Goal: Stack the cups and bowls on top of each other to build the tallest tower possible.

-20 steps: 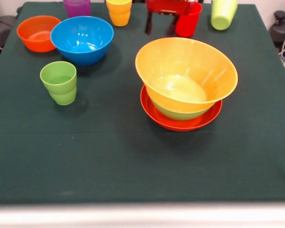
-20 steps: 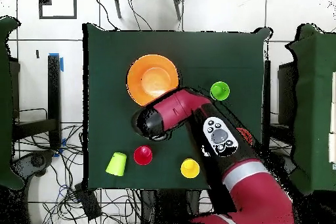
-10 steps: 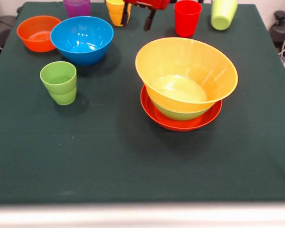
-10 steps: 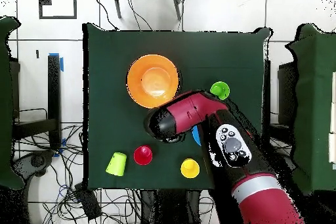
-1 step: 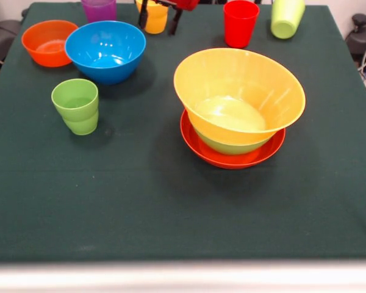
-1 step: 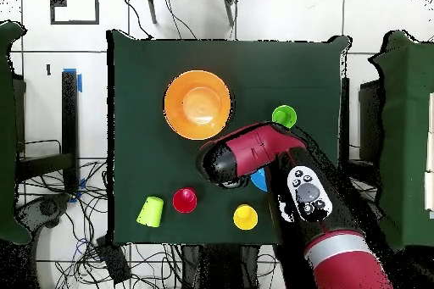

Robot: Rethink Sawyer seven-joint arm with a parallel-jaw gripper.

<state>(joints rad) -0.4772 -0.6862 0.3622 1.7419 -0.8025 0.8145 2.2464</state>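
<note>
**Along the far edge: gripper at the yellow cup**

Front view: the gripper (image 5: 157, 13) hangs with fingers spread either side of the yellow cup (image 5: 155, 18), between purple cup (image 5: 99, 9) and red cup (image 5: 240, 22). The tower (image 5: 238, 107) sits mid-table; the near half lies open.

Overhead view: the arm (image 6: 280, 175) hides the blue bowl (image 6: 258, 180).

Orange-yellow bowl (image 5: 239, 94) over green bowl (image 5: 232, 146), red-orange bowl (image 5: 232, 155); blue bowl (image 5: 105, 50); dark green cloth (image 5: 140, 195).
</note>
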